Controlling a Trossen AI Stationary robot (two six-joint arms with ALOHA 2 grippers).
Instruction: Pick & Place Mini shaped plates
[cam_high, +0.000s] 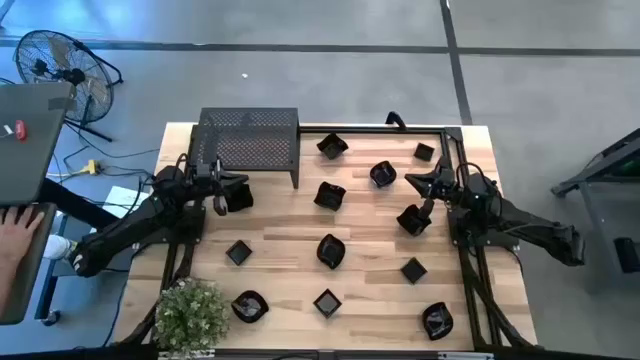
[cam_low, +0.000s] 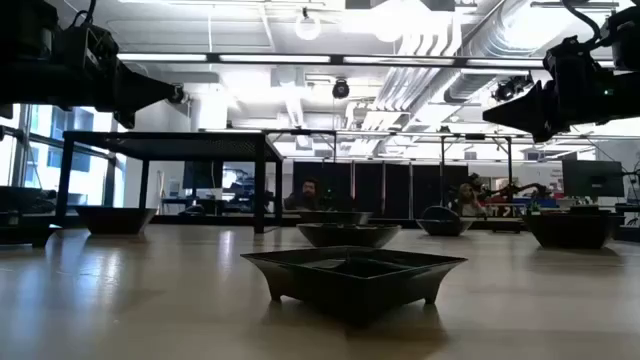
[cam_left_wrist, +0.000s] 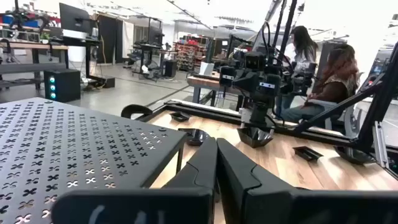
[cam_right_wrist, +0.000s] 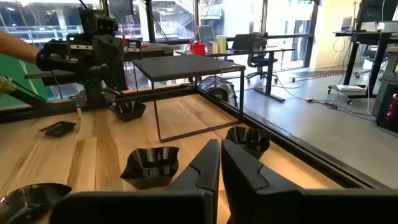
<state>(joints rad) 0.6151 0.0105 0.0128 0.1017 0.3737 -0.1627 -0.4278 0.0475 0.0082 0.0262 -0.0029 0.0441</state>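
Several mini shaped plates, small glossy black dishes, lie scattered flat on the wooden table (cam_high: 290, 240), for instance a square one (cam_high: 327, 302) near the front, a scalloped one (cam_high: 330, 195) in the middle and one (cam_high: 413, 220) close under my right arm. My left gripper (cam_high: 246, 193) hovers shut and empty beside the black perforated shelf (cam_high: 250, 135), pointing toward the table's right. My right gripper (cam_high: 410, 180) hovers shut and empty at the table's right, pointing left. The wrist views show each pair of fingers closed together, left (cam_left_wrist: 216, 155) and right (cam_right_wrist: 221, 155).
The perforated shelf (cam_left_wrist: 81, 143) stands on thin legs at the far left. A black frame rail (cam_high: 400, 128) runs along the far and right sides. A potted plant (cam_high: 190, 315) sits at the near left corner. A person's hand (cam_high: 15, 235) rests beside the table, left.
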